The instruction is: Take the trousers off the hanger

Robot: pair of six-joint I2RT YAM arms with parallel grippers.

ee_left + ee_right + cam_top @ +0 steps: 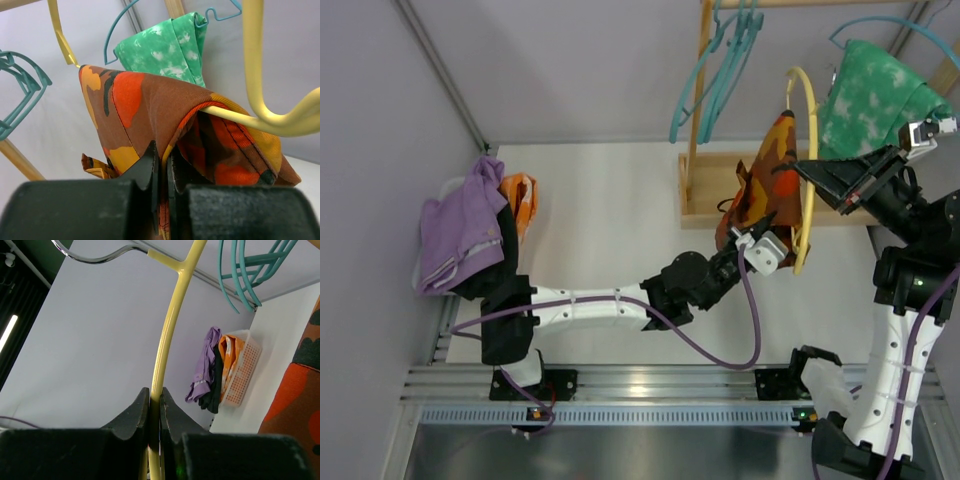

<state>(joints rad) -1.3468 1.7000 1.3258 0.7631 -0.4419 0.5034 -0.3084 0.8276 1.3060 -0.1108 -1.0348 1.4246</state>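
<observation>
The orange-red-brown patterned trousers (772, 175) hang over the bar of a yellow hanger (808, 150). My left gripper (757, 228) is shut on their lower edge; the left wrist view shows the cloth (150, 105) pinched between my fingers (162, 165). My right gripper (812, 172) is shut on the yellow hanger's side; the right wrist view shows the yellow bar (167, 335) between my fingers (156, 400). The green mottled trousers (870, 95) hang on a teal hanger at the far right. The purple trousers (465, 230) lie draped over a basket at the left.
A wooden rack (705, 120) stands at the back with its base (720, 190) on the table. Several empty teal hangers (715, 70) hang from it. A white basket (242, 365) with orange and dark cloth sits by the left wall.
</observation>
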